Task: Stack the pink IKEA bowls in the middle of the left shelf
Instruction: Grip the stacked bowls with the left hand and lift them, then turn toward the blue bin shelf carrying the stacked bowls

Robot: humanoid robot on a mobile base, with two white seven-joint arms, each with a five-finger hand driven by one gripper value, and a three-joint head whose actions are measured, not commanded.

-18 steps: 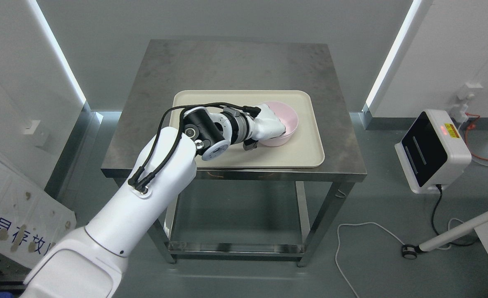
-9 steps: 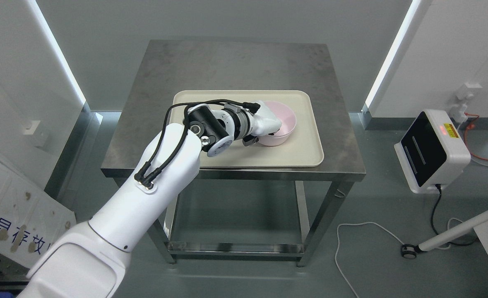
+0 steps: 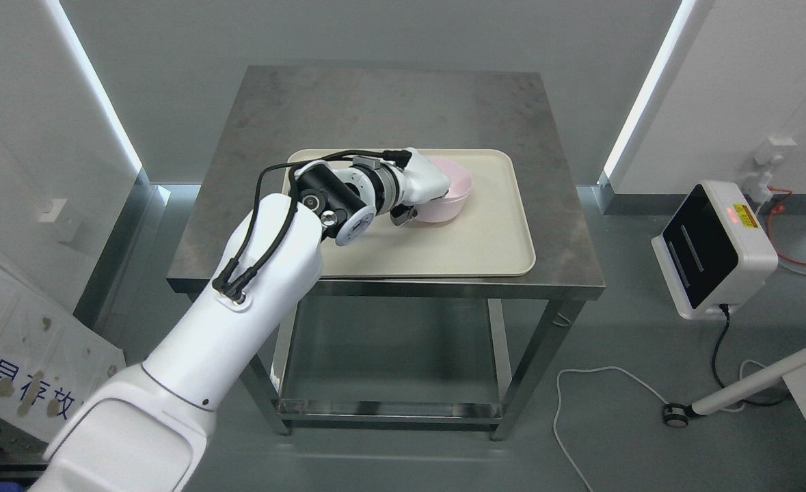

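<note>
A pink bowl [image 3: 456,193] is over the beige tray [image 3: 491,239] on the steel table [image 3: 389,109]. My left hand [image 3: 428,189] is shut on the bowl's near rim, with white fingers over the rim and a dark thumb below it. The hand covers the bowl's left half. The bowl is over the tray's upper middle part; I cannot tell whether it touches the tray. The left arm reaches in from the lower left. No second bowl shows. The right arm is out of view.
A white device with a dark screen [image 3: 714,249] stands on the floor at the right, with cables [image 3: 601,383] trailing beside it. White panels with light strips flank the table. A printed board [image 3: 13,355] leans at the lower left.
My left hand has carried the pink bowl up and to the left across the tray, from the tray's right middle toward its upper middle. The grasp is unchanged.
</note>
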